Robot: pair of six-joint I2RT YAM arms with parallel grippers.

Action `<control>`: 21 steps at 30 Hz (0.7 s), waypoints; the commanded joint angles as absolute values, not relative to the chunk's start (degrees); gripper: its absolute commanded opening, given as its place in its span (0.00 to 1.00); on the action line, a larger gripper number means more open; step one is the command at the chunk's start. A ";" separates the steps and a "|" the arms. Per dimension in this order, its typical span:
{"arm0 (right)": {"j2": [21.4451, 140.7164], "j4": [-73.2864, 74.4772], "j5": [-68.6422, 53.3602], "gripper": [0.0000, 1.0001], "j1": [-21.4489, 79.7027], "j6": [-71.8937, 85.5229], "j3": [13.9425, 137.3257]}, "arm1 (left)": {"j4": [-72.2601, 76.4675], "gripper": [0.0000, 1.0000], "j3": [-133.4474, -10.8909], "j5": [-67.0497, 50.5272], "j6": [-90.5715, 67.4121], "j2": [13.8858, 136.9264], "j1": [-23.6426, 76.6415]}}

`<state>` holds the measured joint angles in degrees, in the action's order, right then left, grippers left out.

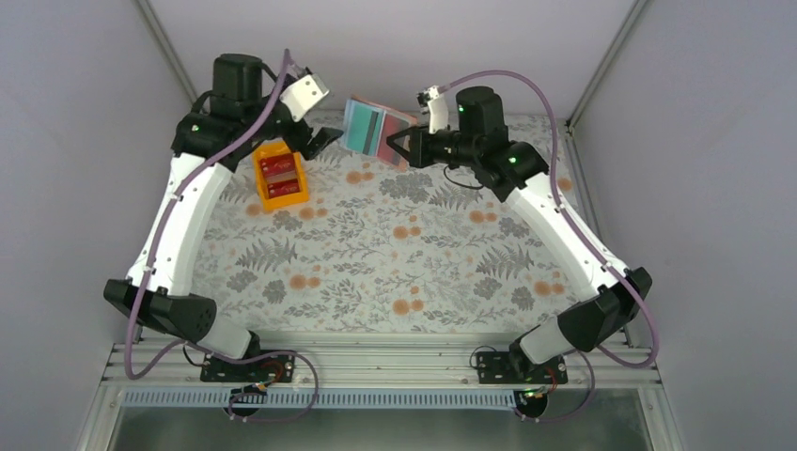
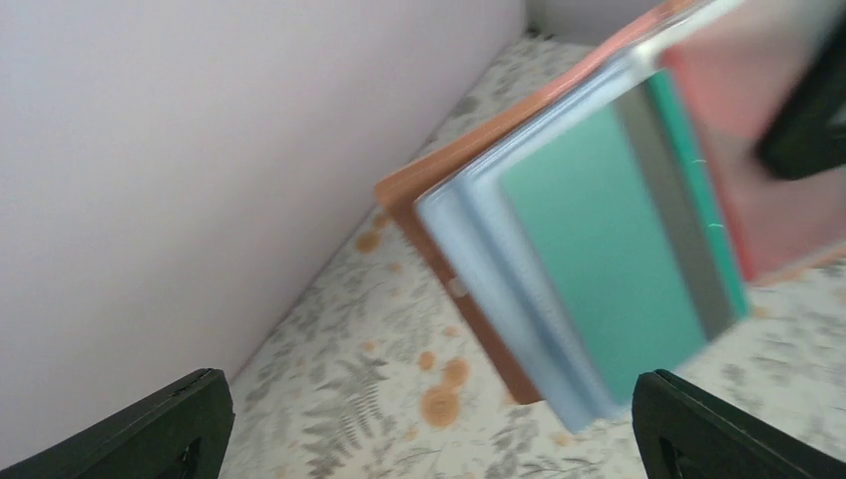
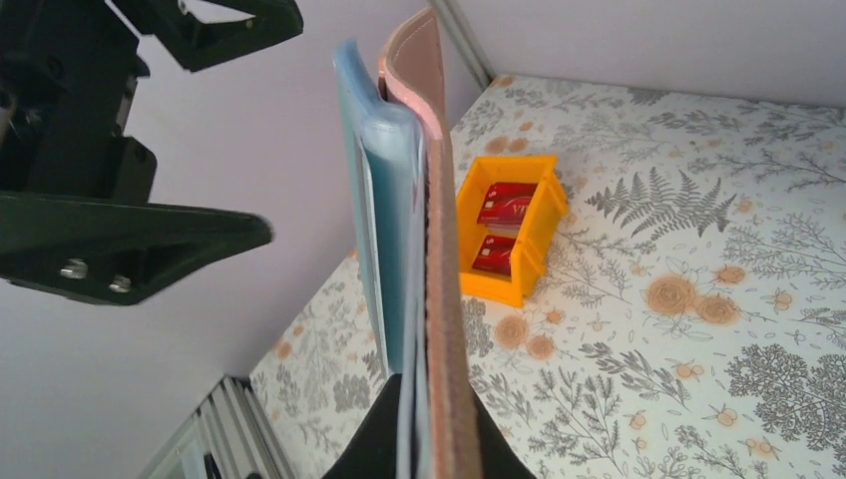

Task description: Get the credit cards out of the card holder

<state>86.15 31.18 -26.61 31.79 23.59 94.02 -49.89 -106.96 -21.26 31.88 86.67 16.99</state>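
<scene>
The right pincer (image 1: 395, 148) pinches the card holder (image 1: 374, 127) by its edge, held off the counter (image 1: 423, 263) so its teal-green card (image 2: 599, 259) faces the left pincer (image 1: 318, 141), spread wide just before it. Red cards (image 1: 280, 169) lie in the orange tray (image 1: 285, 200) beside that pincer.

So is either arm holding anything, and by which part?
The right fingers pinch the card holder by one edge, up off the table. The left fingers are open and empty.

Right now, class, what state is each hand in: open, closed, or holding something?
Left hand: open, holding nothing.
Right hand: closed on the card holder, lifted off the table.
</scene>
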 commanded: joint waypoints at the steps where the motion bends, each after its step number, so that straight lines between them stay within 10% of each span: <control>1: 84.66 36.61 -31.41 0.04 31.24 14.56 97.40 | -55.16 1.00 -105.64 -44.78 35.28 83.62 12.94; 21: 78.76 38.98 -47.11 0.04 31.29 -3.91 95.58 | -53.95 1.00 -95.93 -69.27 32.01 83.87 11.57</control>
<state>80.16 41.36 -42.98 31.66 -1.19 96.49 -54.54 -96.73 -61.80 31.51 83.64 11.40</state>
